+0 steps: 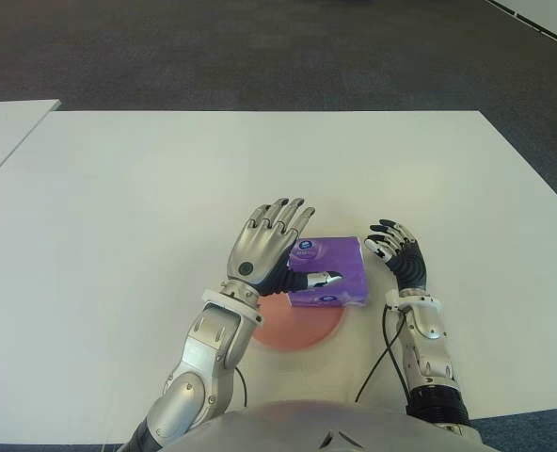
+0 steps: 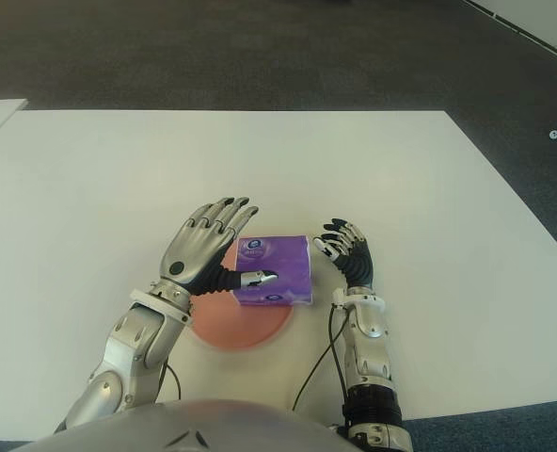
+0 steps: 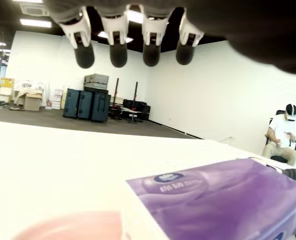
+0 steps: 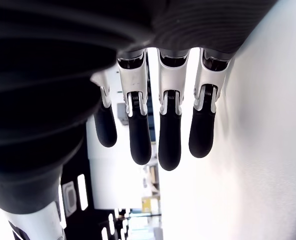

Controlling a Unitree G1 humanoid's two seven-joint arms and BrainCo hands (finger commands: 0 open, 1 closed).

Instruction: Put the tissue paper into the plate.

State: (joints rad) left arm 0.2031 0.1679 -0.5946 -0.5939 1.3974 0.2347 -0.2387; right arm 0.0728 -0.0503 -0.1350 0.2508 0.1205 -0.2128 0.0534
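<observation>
purple tissue pack (image 1: 328, 273) (white logo), pink plate (image 1: 302, 331)

Purple tissue pack (image 2: 277, 270) (half on) pink plate (image 2: 241, 328) — hands flanking.

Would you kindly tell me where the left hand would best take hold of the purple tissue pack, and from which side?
Probably across its short sides, from above. The purple tissue pack lies flat, partly over the pink plate, with its broad top face exposed. The open left hand hovers at its left edge, thumb over the top; the right hand shows open beside its right edge.
</observation>
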